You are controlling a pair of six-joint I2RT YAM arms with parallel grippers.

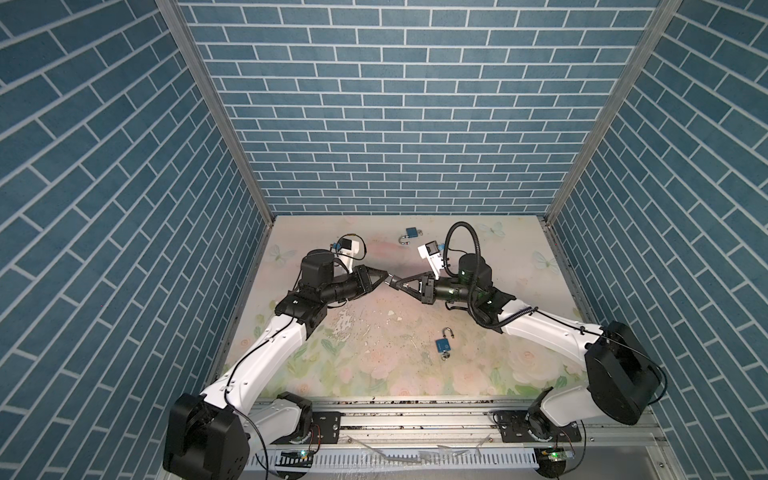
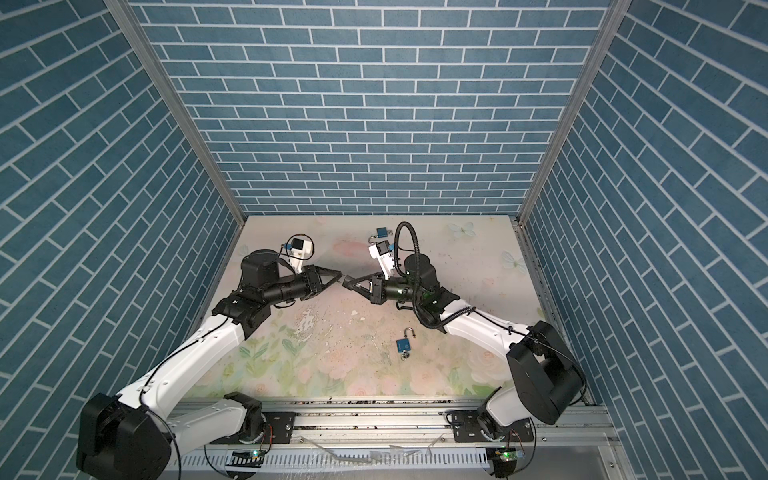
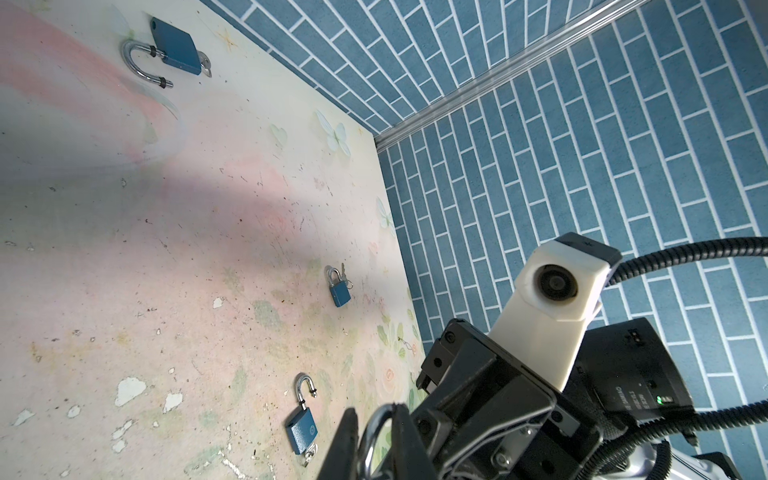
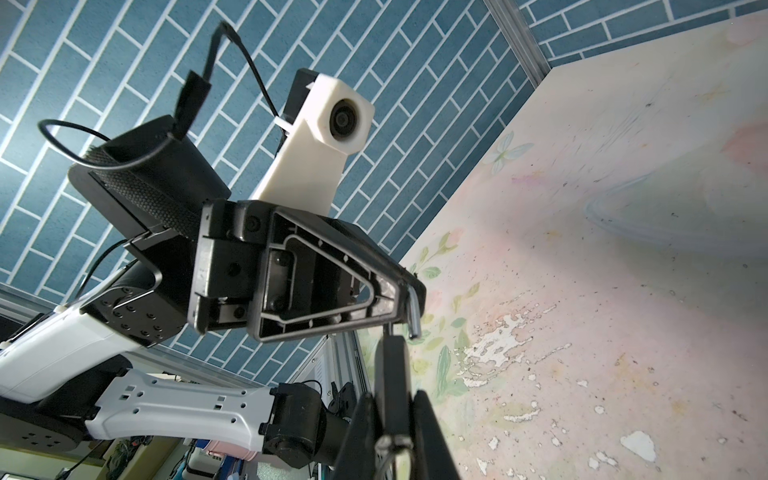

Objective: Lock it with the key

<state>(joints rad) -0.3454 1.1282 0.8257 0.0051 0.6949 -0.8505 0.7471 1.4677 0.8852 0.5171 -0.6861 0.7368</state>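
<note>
**Lock held in mid-air.** Blue brick-print walls [image 1: 374,104] box in a worn, flower-print table [image 1: 374,332], where two robot arms meet nose to nose above its middle. The left arm [image 1: 270,345] comes in from one side and the right arm [image 1: 548,328] from the opposite one.

The left tool [image 1: 387,276] is still part open around the chrome shackle [image 4: 413,311] of a padlock [image 4: 392,365]. The right tool [image 1: 394,284] is clamped narrow on the flat sides of that padlock's dark body, which stands edge-on betw. its fingers [image 4: 432,440]. So the task's lock hangs off the table, held by the right tool alone. The shackle looks open, w/ its free end clear of the body.

Three more blue locks lie on the table:
- A far padlock [image 1: 411,233] by the back wall, shackle open.
- A near padlock [image 1: 442,344] toward the front, also open.
- A closed padlock [image 3: 340,291], seen only in the left wrist view.

A thin wire ring [image 4: 390,446] shows at the base of the held body; the key itself can't be made out.

Handling, prob.: a small, rigid metal piece, dense for its size, w/ smooth chrome that could slip or swivel in a pinch. The best hold is on the body's broad flat faces. The shackle wants a straight push in, and the key's bow a firm pinch to turn.
</note>
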